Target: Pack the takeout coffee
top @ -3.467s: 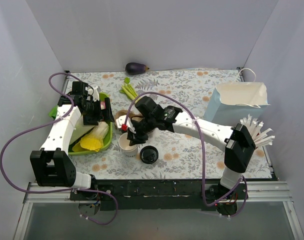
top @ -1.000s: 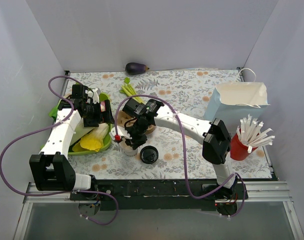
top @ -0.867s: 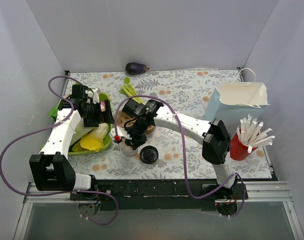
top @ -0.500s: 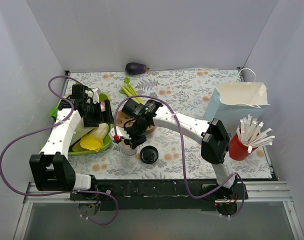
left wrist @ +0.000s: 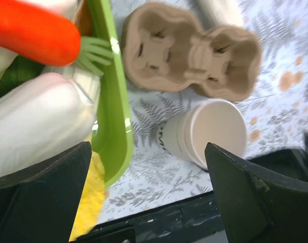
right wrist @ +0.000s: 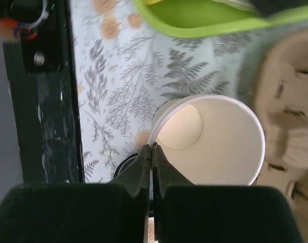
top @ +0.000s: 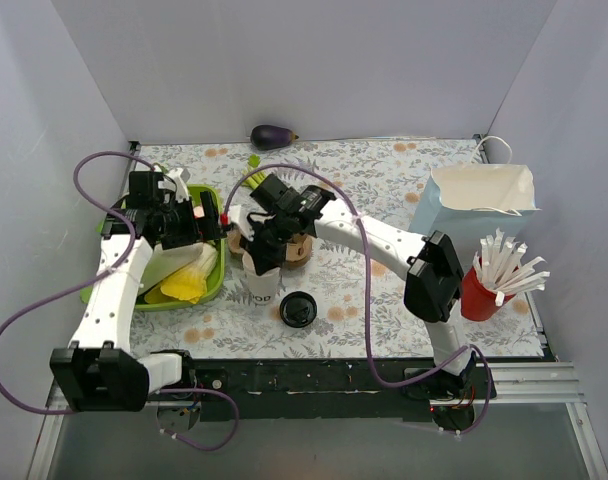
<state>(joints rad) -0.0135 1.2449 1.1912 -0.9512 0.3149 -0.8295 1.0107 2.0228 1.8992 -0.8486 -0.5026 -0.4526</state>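
Takeout coffee: I can't pick out a lidded cup in any view, so I can't place it against either gripper.

Right gripper [right wrist: 152, 148]: fingers pressed together, pinching the rim of a lidless white paper cup [top: 262, 283]. On the wrist cam the seam between the fingers meets the cup wall at its edge. I'm looking straight into the cup and it's dry inside. It has dark print on its side and sits at the near-left edge of the brown pulp cup carrier [left wrist: 192, 50], touching or just off it. I can't tell whether its base is on the cloth.

Left gripper [left wrist: 148, 152]: jaws spread wide and holding nothing. It hangs left of the carrier, over the right rim of the green tray [left wrist: 116, 126].

Outward from there, all taken from the carrier:
- Black round lid [top: 298, 309]: loose on the fern-print cloth [top: 384, 180], on the near side and apart from the cup.
- The tray lies to the left, with a carrot [left wrist: 32, 28] and pale and yellow items in it.
- Blue paper bag [top: 479, 205]: upright, well to the right.
- Red cup of white sticks [top: 476, 295]: well to the right, nearer me than the bag.
- Eggplant [top: 272, 136]: on the far side, against the back wall.
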